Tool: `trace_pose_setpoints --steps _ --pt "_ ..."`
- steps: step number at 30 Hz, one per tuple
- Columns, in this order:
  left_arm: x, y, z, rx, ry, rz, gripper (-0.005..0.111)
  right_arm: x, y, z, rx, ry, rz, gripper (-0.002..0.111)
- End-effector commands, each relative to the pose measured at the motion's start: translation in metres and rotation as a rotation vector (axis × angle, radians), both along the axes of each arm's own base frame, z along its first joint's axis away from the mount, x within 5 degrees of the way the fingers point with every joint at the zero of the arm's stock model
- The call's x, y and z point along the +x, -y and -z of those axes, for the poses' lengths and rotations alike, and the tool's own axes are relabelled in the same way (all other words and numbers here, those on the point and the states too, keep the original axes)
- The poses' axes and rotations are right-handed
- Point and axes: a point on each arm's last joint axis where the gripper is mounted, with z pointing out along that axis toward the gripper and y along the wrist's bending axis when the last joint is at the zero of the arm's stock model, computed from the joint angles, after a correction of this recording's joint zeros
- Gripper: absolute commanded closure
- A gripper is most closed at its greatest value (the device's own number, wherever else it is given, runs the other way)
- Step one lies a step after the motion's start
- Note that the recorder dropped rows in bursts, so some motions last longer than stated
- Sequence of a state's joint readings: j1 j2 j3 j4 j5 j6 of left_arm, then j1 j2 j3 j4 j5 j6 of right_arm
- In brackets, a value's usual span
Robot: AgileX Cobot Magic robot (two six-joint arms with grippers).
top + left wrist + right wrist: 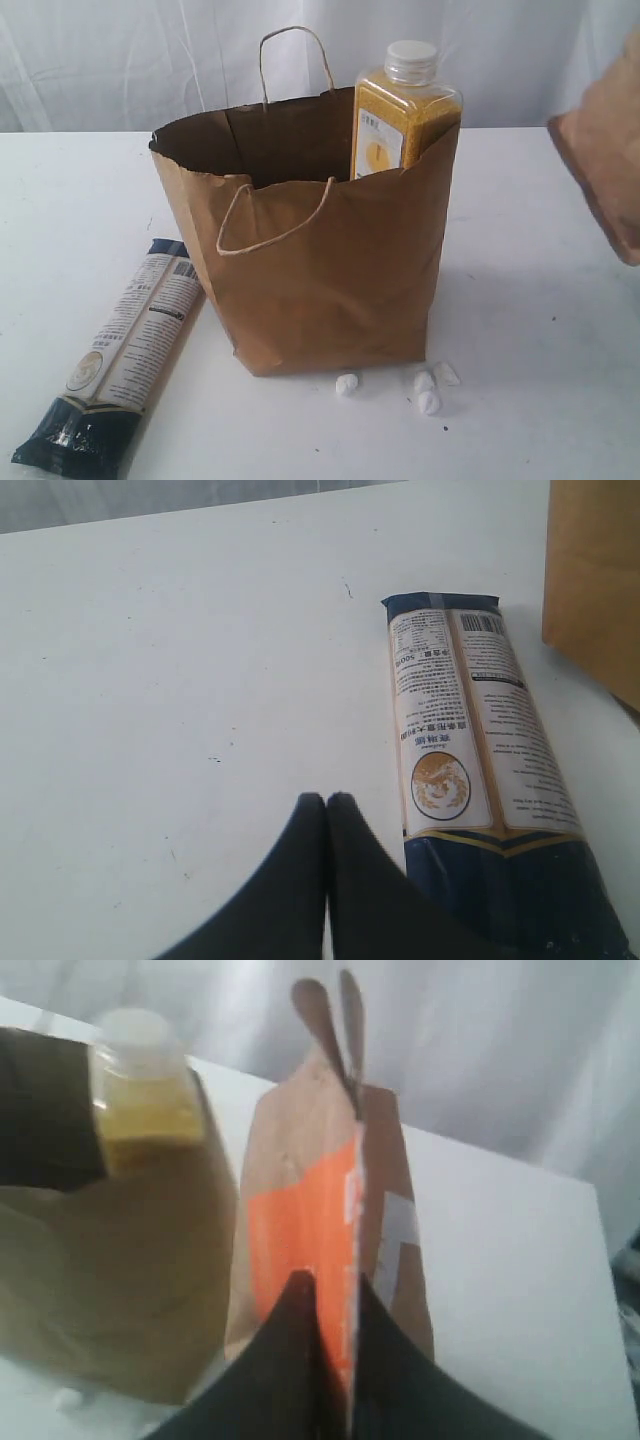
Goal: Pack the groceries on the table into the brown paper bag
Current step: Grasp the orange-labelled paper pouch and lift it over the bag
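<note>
Brown bag [330, 290] on desk [540, 350]: we count one bottle [400, 110] inside, one packet [125, 350] beside it, one pouch [300, 1190] clamped in right tool [332, 1285], cropped in exterior view; left tool [327, 802] clenched empty.

I logged a white cloth backdrop [120, 60] hanging in loose vertical folds behind the far edge of the white table [540, 330]. Tabletop was flat, matte, with faint dark specks. Light was soft and even; I saw only pale, blurred shadows on it.
</note>
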State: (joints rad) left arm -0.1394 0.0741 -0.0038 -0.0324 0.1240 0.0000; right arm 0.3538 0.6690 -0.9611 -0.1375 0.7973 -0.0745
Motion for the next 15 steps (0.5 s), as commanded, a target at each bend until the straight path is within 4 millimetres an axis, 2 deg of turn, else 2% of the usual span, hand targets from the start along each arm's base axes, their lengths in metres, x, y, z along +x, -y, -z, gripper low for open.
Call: trace_pose_setpoints --steps 1,5,8,15 --pt "0.000 0.000 0.001 -0.008 -0.002 -0.002 0.107 -0.007 -0.017 -0.039 0.042 0.147 -0.222 0.108" --pt "0.000 0.000 0.001 -0.008 -0.002 -0.002 0.107 0.005 -0.036 -0.061 0.045 0.133 -0.378 0.108" --pt "0.000 0.000 0.001 -0.008 -0.002 -0.002 0.107 0.022 -0.054 -0.074 0.030 0.120 -0.476 0.108" --pt "0.000 0.000 0.001 -0.008 -0.002 -0.002 0.107 0.058 -0.097 -0.085 0.001 0.099 -0.614 0.108"
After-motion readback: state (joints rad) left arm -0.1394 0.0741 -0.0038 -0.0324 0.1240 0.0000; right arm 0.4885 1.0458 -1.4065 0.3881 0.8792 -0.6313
